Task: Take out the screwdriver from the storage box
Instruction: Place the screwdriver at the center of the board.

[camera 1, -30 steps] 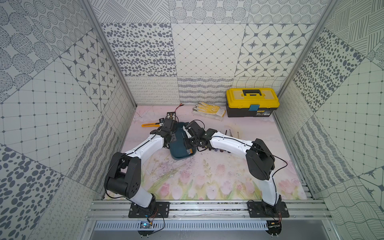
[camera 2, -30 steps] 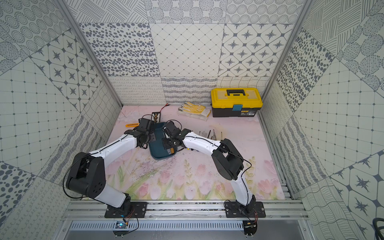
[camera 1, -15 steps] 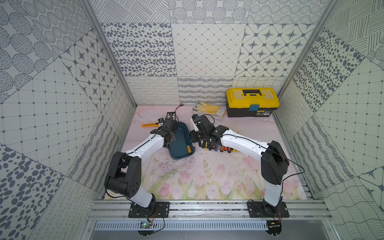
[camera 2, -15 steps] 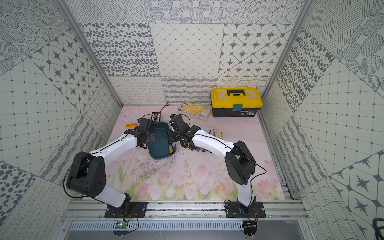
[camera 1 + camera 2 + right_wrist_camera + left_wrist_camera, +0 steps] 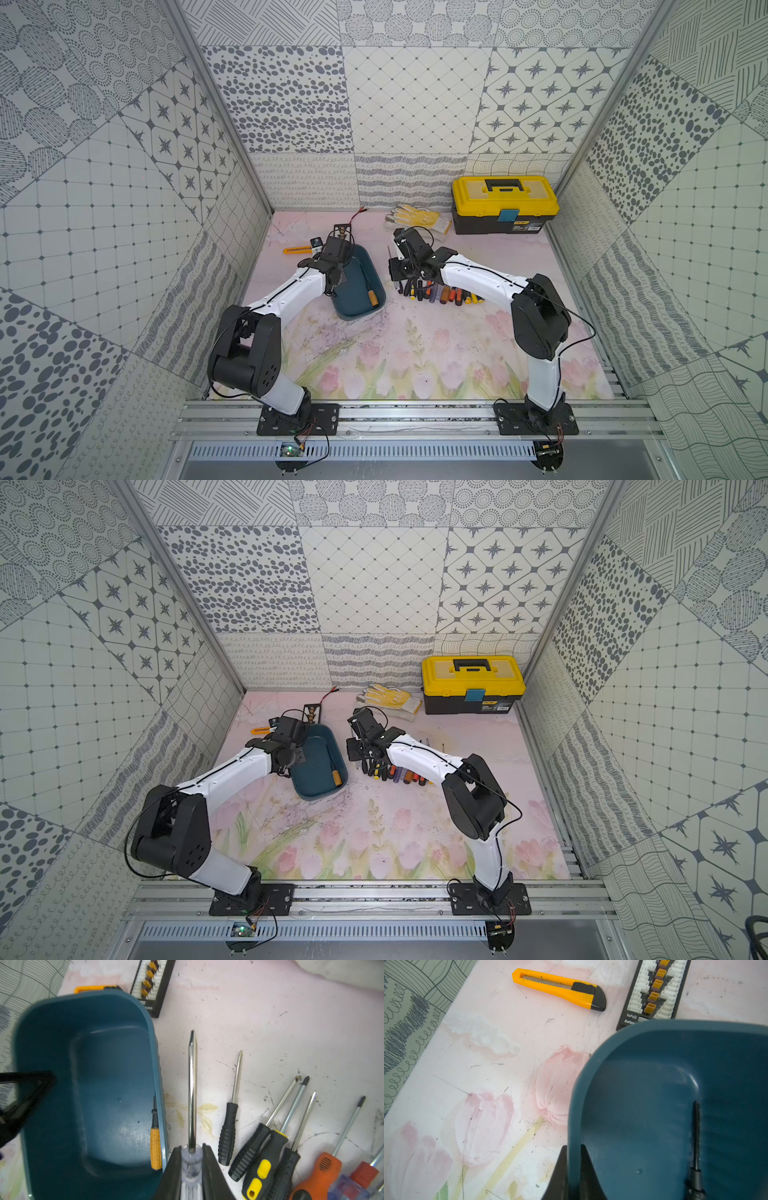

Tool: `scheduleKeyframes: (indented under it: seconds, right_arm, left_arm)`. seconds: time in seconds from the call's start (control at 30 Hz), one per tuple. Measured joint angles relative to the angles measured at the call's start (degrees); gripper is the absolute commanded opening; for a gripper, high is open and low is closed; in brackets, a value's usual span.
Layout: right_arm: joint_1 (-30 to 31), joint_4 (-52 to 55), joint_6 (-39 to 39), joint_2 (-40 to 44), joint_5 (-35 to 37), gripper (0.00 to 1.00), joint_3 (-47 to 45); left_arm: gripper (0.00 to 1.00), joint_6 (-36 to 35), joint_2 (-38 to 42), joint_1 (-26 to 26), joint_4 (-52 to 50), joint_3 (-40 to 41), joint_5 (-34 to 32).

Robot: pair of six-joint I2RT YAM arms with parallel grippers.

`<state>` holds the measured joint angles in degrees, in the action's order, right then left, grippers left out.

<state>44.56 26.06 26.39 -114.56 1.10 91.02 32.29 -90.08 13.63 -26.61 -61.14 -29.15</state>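
Two grippers at work, and both are clamped! The left gripper (image 5: 573, 1152) is pinched onto a long wall of the teal storage box (image 5: 643, 1088), one finger inside, one outside. Over to the right gripper (image 5: 190, 1152): it's clenched on the clear-handled screwdriver (image 5: 192, 1084). That tool is outside the box, just beside the opposite long wall, its steel shaft pointing toward the back wall. Whether it touches the floral mat (image 5: 415, 353), can't tell. Right next to it a row of screwdrivers (image 5: 442, 293) lies on the mat, handles toward the robot. Now look inside the box: an orange-handled screwdriver (image 5: 155, 1148) lies flat along the wall nearest the right arm. Behind the box sit a yellow utility knife (image 5: 560, 988) and a connector board (image 5: 654, 991); farther back, gloves (image 5: 417, 218) and a yellow-lidded toolbox (image 5: 505, 203)
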Motion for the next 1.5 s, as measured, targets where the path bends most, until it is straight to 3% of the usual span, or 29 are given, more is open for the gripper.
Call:
scheduleKeyframes:
  seconds: [0.77, 1.5]
  right_arm:
    - [-0.98, 9.55, 0.22, -17.42, 1.16, 0.00, 17.16]
    - [-3.54, 12.52, 1.75, -19.52, 1.55, 0.00, 19.45]
  left_arm:
    - [0.00, 0.39, 2.71, -0.33, 0.55, 1.75, 0.28]
    - [0.00, 0.39, 3.17, -0.33, 0.66, 2.03, 0.48]
